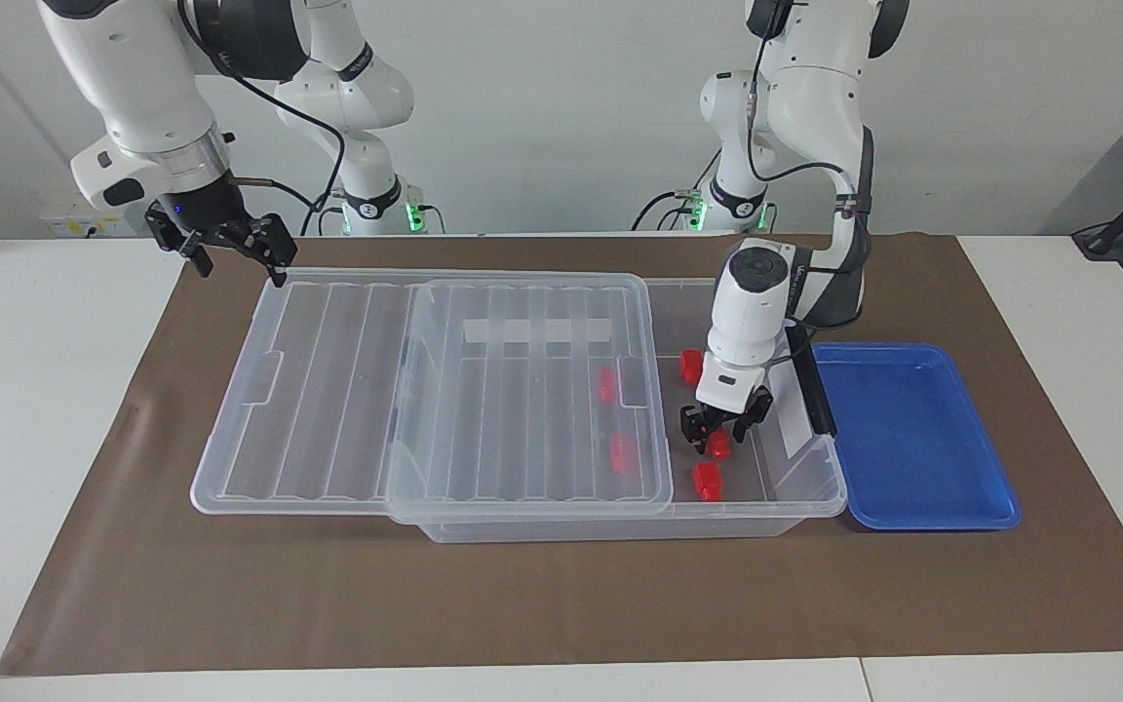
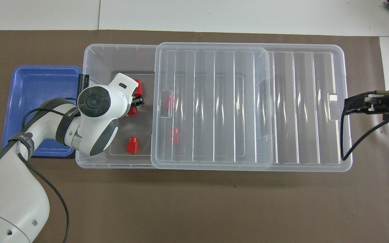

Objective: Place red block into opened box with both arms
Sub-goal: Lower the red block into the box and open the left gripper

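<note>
Clear ribbed plastic box [image 1: 820,487] sits on the brown mat with its ribbed lid [image 1: 425,390] slid toward the right arm's end, uncovering the end beside the shallow glossy blue tray [image 1: 912,439]. Left gripper [image 1: 717,437] is down inside the uncovered end, fingers spread apart with a small stepped red block [image 1: 718,446] just below them; four more red blocks lie in the box, two of them under the lid. Right gripper [image 1: 230,255] waits high up near the lid's outer end, fingers wide, holding nothing.
</note>
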`<move>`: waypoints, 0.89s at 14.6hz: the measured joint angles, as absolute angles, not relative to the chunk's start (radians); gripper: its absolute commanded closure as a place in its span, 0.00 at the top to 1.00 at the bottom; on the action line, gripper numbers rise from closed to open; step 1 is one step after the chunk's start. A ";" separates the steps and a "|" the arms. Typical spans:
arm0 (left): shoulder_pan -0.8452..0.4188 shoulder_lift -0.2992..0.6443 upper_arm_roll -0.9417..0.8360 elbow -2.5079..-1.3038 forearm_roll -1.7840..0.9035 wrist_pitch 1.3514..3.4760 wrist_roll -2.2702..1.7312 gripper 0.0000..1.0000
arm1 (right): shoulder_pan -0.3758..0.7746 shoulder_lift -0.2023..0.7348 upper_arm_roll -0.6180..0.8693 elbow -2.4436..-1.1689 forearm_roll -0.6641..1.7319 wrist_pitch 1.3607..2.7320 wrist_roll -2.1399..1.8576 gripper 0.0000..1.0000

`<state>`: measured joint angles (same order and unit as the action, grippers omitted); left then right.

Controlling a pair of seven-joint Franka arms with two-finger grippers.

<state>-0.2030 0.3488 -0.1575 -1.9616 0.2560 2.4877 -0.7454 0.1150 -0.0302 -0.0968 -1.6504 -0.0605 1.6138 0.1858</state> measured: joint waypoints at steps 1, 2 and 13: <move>-0.203 0.340 -0.156 -1.950 0.256 2.464 -0.747 1.00 | 0.115 -0.030 -0.097 -1.650 -0.060 1.614 0.186 1.00; -0.203 0.327 -0.156 -1.936 0.256 2.434 -0.758 1.00 | 0.115 -0.030 -0.097 -1.650 -0.060 1.614 0.186 1.00; -0.228 0.214 -0.168 -1.916 0.256 2.312 -1.223 1.00 | 0.076 -0.030 -0.097 -1.669 -0.060 1.654 0.117 0.00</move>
